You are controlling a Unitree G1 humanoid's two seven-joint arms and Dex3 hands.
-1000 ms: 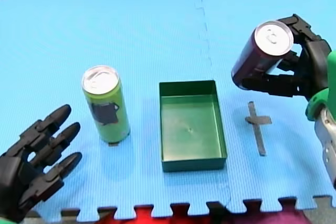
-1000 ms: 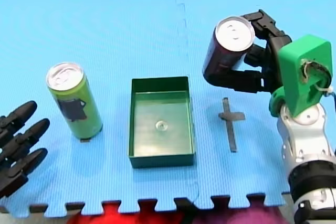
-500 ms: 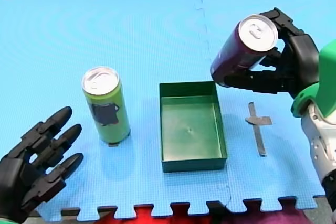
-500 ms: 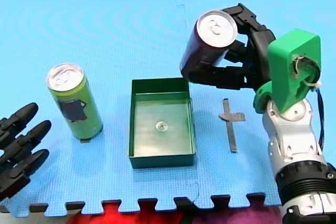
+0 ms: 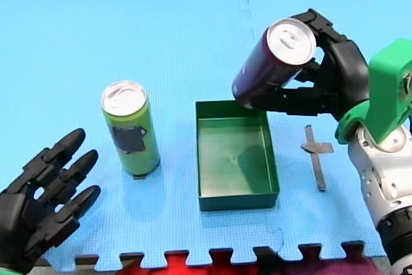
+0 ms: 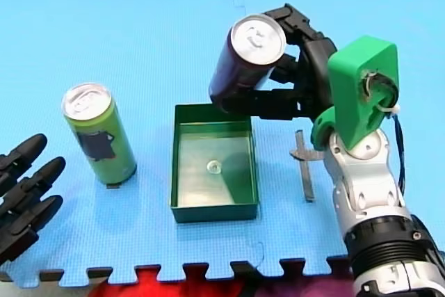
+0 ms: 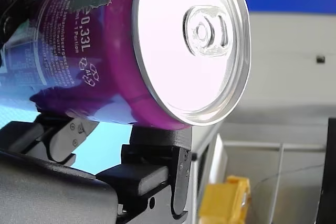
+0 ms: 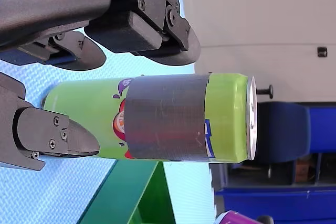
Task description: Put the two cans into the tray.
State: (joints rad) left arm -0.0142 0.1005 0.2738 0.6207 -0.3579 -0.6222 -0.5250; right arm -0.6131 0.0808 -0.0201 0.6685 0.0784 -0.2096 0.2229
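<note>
The right robot hand (image 5: 335, 76) clasps the purple can (image 5: 270, 66) above the tray's (image 5: 237, 201) far edge. The first wrist view reads "0,33L". The empty left robot hand (image 5: 42, 207) is left of the tray.

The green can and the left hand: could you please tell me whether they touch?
Apart. The first head view shows blue mat between the green can and the left hand.

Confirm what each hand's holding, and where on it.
Right hand grips the purple can by its side wall, mid-body. Left hand, at the mat's near left, holds nothing.
</note>
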